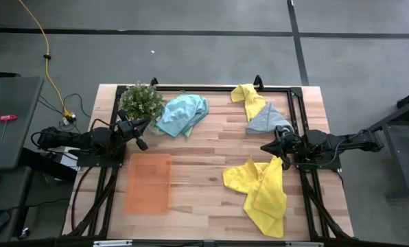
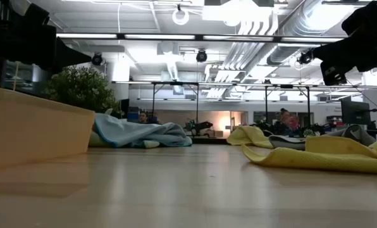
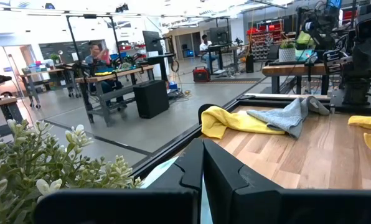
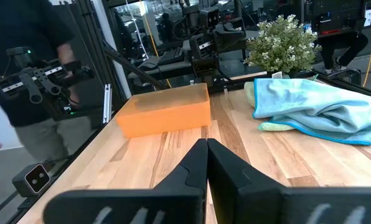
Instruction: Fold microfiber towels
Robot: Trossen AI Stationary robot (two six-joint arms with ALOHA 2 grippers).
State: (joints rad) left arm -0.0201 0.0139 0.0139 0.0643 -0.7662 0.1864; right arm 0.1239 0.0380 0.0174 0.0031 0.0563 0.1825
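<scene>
Crumpled microfiber towels lie loose on the wooden table. A light blue one [image 1: 182,114] sits on a pale green one at the far left, beside the plant. A small yellow one [image 1: 249,100] and a grey one [image 1: 267,119] lie at the far right. A large yellow one [image 1: 259,192] sprawls at the near right. My left gripper [image 1: 141,134] hovers shut at the table's left edge, pointing level toward the middle. My right gripper [image 1: 267,147] hovers shut at the right edge, well above the large yellow towel's far tip. Neither touches a towel.
A translucent orange tray [image 1: 148,182] lies flat at the near left. A bushy green plant [image 1: 141,100] stands at the far left corner. A black metal frame [image 1: 204,89] runs along the table's far and side edges. Bare wood [image 1: 204,165] shows in the middle.
</scene>
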